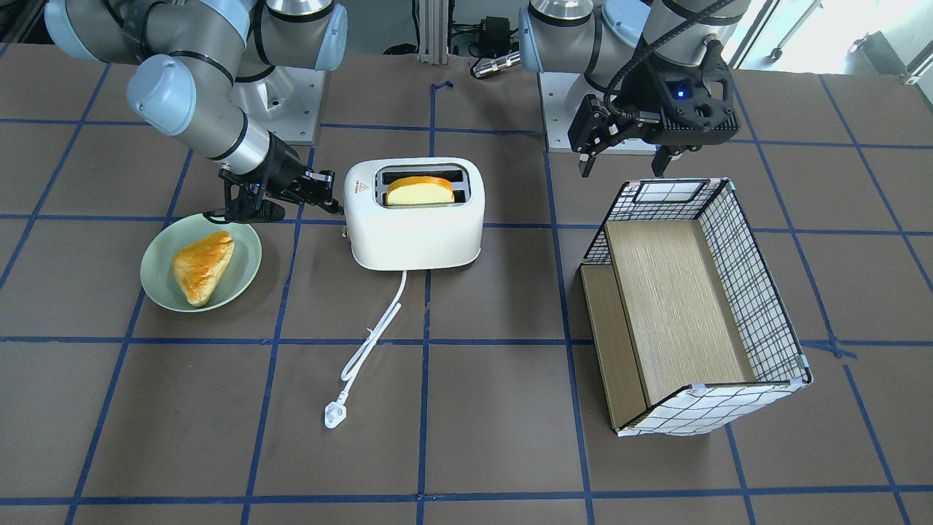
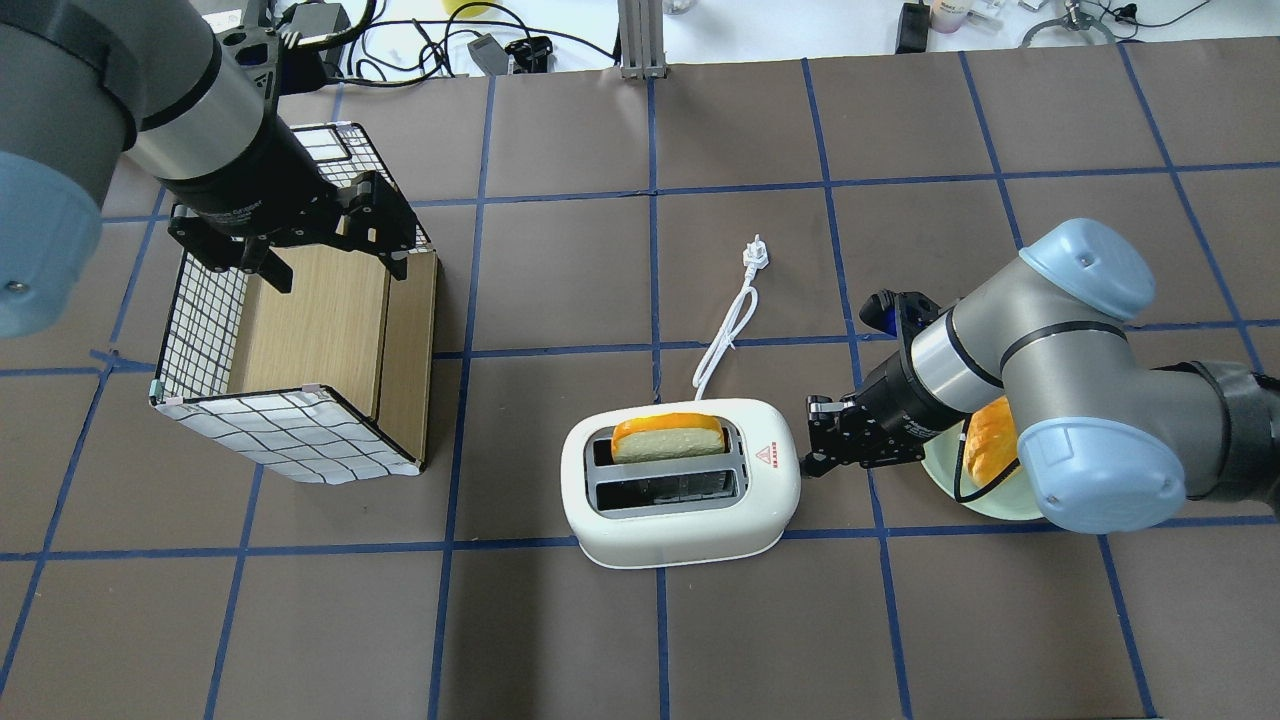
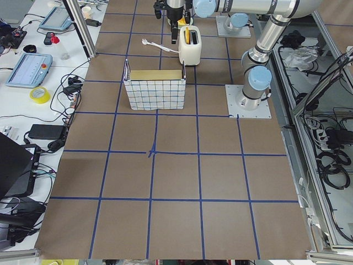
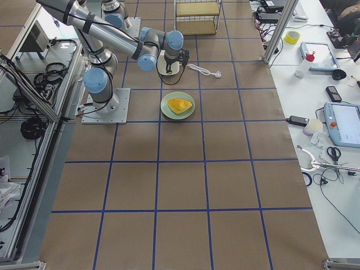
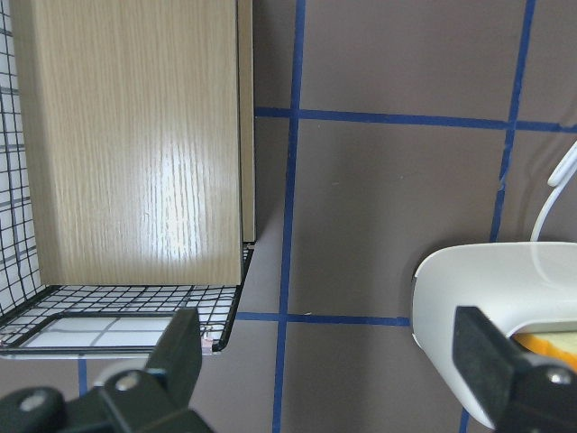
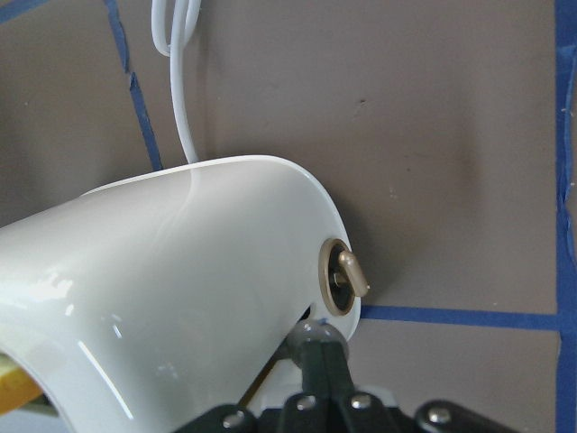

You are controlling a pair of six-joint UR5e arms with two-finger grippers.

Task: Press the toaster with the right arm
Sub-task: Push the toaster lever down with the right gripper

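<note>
Nearest the lens, right gripper (image 6: pixel 315 343) with fingers pressed together, tip at the toaster's (image 2: pixel 690 520) end just below the bronze-coloured lever knob (image 6: pixel 347 271). Toaster upright on the table (image 2: pixel 560 640), bread slice (image 2: pixel 667 437) in one slot. Well off the toaster's opposite end, left gripper (image 5: pixel 326 352) spread wide above a wire basket (image 2: pixel 290 440).

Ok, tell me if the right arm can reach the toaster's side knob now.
Probably yes: the right gripper sits at the end of the toaster, beside the knob, nothing between.
</note>
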